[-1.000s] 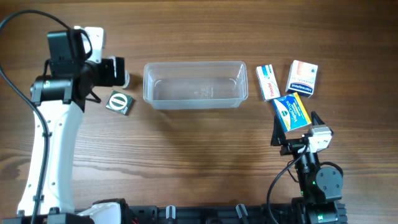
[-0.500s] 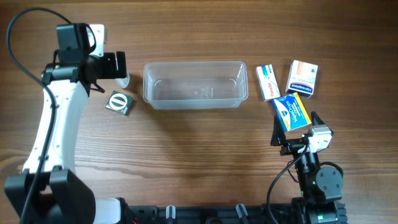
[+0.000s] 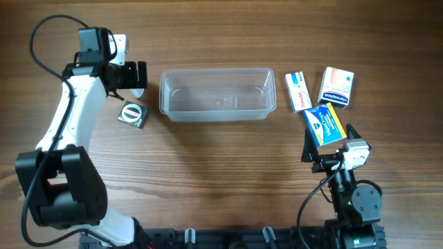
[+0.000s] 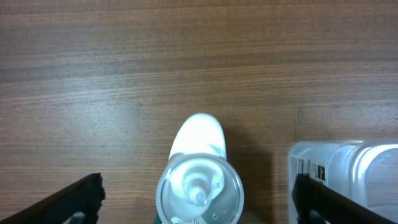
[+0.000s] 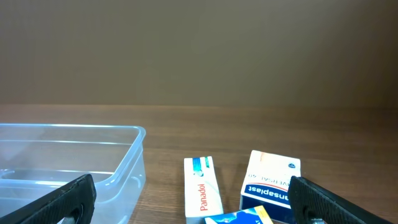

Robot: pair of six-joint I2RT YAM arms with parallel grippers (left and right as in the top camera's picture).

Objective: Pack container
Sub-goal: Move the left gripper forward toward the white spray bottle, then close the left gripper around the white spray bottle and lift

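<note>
The clear plastic container stands at the far middle of the table, and nothing shows inside it. My left gripper hangs open just left of it. In the left wrist view my left gripper has its fingers either side of an upright white bottle with a clear cap, not touching it. The container's corner shows at the right of that view. My right gripper is open and empty at the near end of a blue-yellow box.
A small dark green box lies near the left gripper. A white Panadol box and a Hansaplast box lie right of the container. The right wrist view shows the container, the Panadol box and the Hansaplast box.
My left arm has swung round and its gripper has shifted slightly right and lower, over the bottle. The right arm and the boxes have not moved.
</note>
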